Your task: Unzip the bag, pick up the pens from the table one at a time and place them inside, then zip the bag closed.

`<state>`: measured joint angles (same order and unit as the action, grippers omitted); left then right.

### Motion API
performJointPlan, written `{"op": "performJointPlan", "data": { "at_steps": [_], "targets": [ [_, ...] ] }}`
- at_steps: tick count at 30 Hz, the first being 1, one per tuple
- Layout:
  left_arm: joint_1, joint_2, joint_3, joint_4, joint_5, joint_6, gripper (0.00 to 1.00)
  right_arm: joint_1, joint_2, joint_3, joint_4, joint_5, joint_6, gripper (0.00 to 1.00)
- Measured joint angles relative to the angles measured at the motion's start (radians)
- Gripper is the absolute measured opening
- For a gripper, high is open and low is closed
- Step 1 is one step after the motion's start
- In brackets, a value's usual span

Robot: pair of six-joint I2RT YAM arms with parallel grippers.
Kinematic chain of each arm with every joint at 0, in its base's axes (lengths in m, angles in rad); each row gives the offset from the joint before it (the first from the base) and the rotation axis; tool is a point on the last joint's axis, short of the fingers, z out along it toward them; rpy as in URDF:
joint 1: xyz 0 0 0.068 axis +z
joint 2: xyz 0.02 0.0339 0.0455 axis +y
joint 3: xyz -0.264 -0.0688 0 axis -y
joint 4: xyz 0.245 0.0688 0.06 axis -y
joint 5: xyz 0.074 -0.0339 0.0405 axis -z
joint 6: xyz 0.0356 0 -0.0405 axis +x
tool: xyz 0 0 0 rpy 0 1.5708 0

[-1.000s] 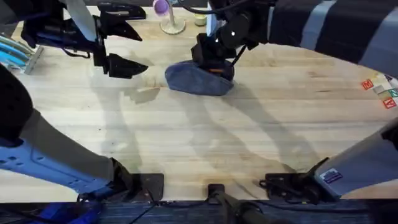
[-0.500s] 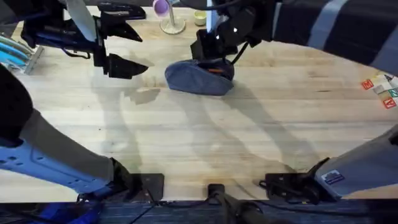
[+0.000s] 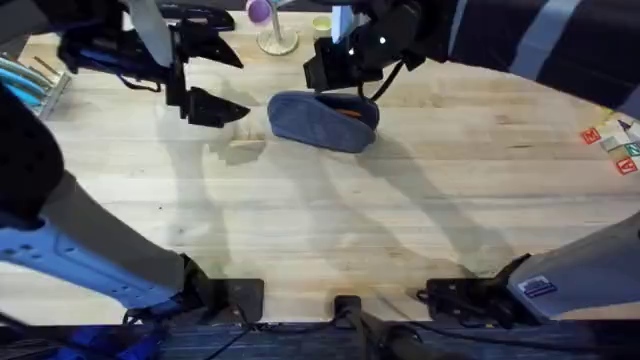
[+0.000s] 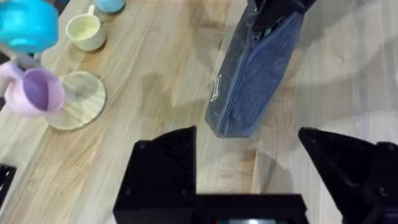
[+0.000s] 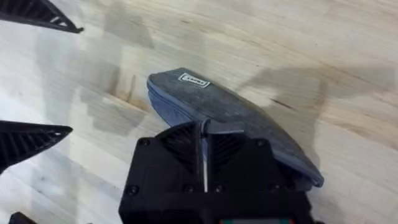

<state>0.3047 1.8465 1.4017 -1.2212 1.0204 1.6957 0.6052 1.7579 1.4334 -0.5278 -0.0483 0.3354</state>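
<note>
**Pouch Sits Near the Far Edge as Both Arms Close In**

The blue-grey bag (image 3: 322, 120) lies on the desk (image 3: 400, 230) at about 12 o'clock from the bases, an orange pen (image 3: 349, 113) showing at its top. Your right gripper (image 3: 335, 68) hovers right above the bag's far side; its jaws are shut. Your left gripper (image 3: 212, 78), jaws spread and empty, hangs at 9 o'clock of the bag, a little apart.

The likely risk: pull the zip without bracing and the light bag will probably slide or lift with it. The two arms converge, so they could clash. At 11 o'clock stand a cup rack (image 3: 270, 25) and a small cream cup (image 4: 86, 31), easily knocked. Open desk lies toward 6 o'clock.
</note>
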Motion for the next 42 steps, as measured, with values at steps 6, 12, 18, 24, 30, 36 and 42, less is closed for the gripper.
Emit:
{"op": "performJointPlan", "data": {
  "at_steps": [6,12,18,24,30,36,42],
  "targets": [
    [-0.025,0.119,0.0,0.058,0.016,-0.001,0.993,0.003,0.0,0.0,0.0,0.0,-0.002,0.031],
    [-0.062,0.237,0.0,0.128,0.119,-0.001,0.993,0.024,0.0,0.0,0.002,0.004,-0.018,0.031],
    [-0.127,0.273,0.0,0.179,0.175,-0.001,0.993,0.038,0.0,0.004,0.001,0.007,-0.022,0.031],
    [-0.176,0.273,0.0,0.19,0.179,-0.021,0.489,0.038,0.0,0.004,0.001,0.008,-0.022,0.031],
    [-0.174,0.273,0.0,0.185,0.172,-0.034,0.047,0.033,0.0,0.006,-0.033,0.009,-0.022,0.031],
    [-0.175,0.273,0.0,0.185,0.172,-0.041,0.04,-0.017,0.0,0.013,-0.134,0.007,-0.022,0.031],
    [-0.175,0.273,0.0,0.178,0.17,-0.043,0.041,-0.123,-0.009,0.015,-0.259,-0.005,-0.022,0.031]
  ]
}}
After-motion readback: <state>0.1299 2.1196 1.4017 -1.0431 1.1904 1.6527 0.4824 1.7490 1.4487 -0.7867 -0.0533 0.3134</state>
